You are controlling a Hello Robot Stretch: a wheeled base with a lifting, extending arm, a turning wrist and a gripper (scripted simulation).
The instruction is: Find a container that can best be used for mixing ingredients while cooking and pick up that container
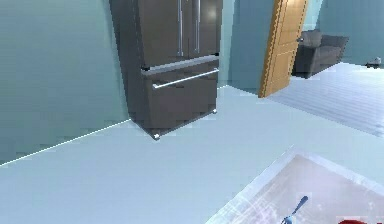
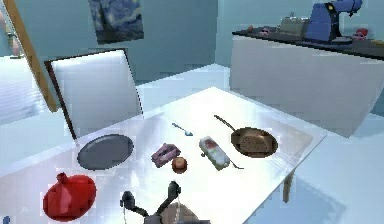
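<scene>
One dark grey fridge w/ double doors stands against the wall in the forward view. Past it are one orange door and one dark sofa beyond the opening. Arm side view: one long white counter at the right carries one blue stand mixer. One white table has one white-backed chair at its far side, and one painting hangs on the wall. On the table, more than 7 things, among them: one copper frying pan; one grey plate; one red round vessel, at the view's lower left, just below the plate. Then 3 small items btwn plate and pan: a maroon lump, a white-and-red block, a reddish ball. Last, one spoon. The gripper sits at the bottom edge, right of the red vessel and apart from it. Its fingers stand open and it holds nothing.
</scene>
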